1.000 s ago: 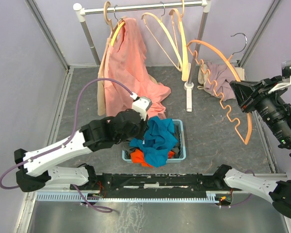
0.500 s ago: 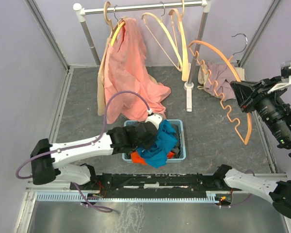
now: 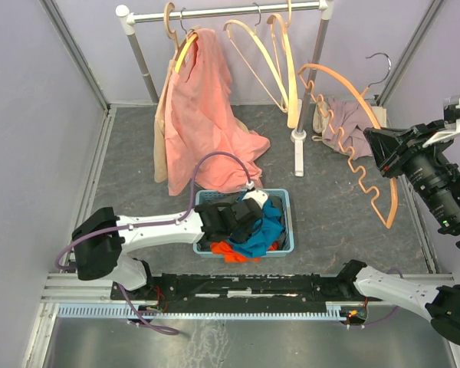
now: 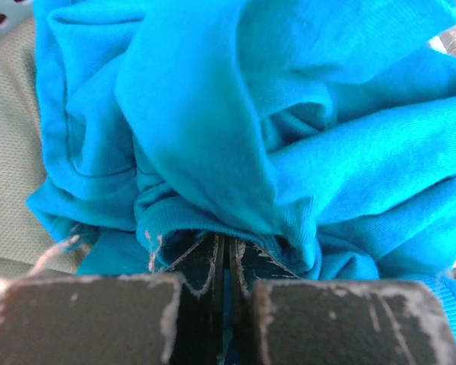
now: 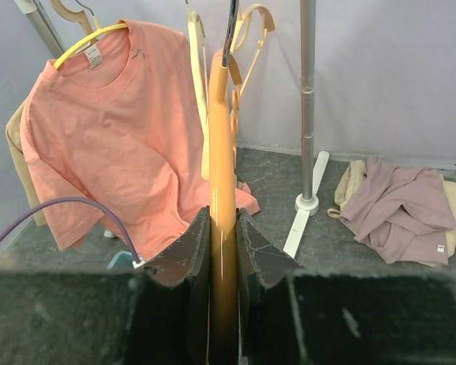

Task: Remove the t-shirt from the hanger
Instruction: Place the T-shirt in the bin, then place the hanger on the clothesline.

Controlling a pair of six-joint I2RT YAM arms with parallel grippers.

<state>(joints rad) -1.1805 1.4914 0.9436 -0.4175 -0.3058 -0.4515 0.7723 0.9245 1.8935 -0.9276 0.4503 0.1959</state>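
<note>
The left fingers [image 4: 203,266] were closed on the blue t-shirt [image 4: 289,152], which lay bunched inside the basket [image 3: 290,230]. The right fingers [image 5: 182,255] gripped the orange hanger [image 5: 222,152], well apart from the basket.

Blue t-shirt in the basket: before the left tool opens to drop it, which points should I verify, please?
1. Left tool is shut on the blue t-shirt: ok.
2. The shirt and the left tool are over the basket: ok.
3. The orange hanger carries no cloth: ok.
4. Right tool grips the hanger, well away from the basket: ok.
5. All of the shirt lies inside the basket rim: cannot tell, the arm hides part of it.
</note>
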